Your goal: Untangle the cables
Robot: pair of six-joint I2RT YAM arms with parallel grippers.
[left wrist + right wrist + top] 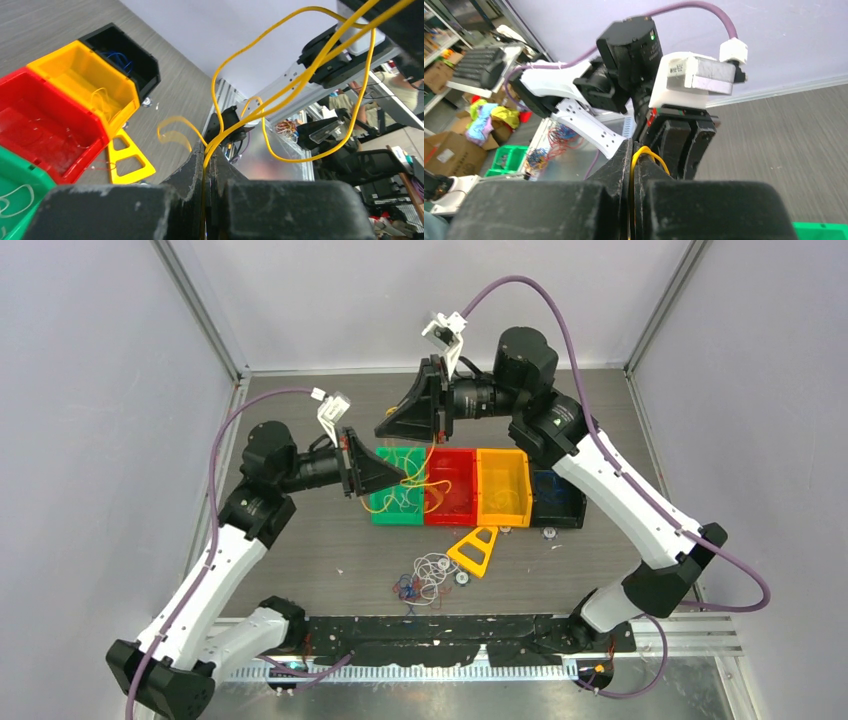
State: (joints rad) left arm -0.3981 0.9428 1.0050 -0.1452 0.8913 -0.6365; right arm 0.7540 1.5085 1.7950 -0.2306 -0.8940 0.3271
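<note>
Left wrist: yellow cable (213, 95) pinched inside clenched left gripper (206, 148) (seemingly right gripper (631, 152) too).

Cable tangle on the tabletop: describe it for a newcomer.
Find the row of coloured plastic bins. Nearer the robot sits a yellow triangular frame; left of that lies the knot of white, red and blue cables, the only ones on the tabletop.

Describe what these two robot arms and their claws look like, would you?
Both the left arm and the right arm have white shells between bulky black joints. A thick purple hose loops along each to a white camera bracket at the wrist. The left gripper and right gripper are matte black, each with two scuffed wedge-shaped fingers.
</note>
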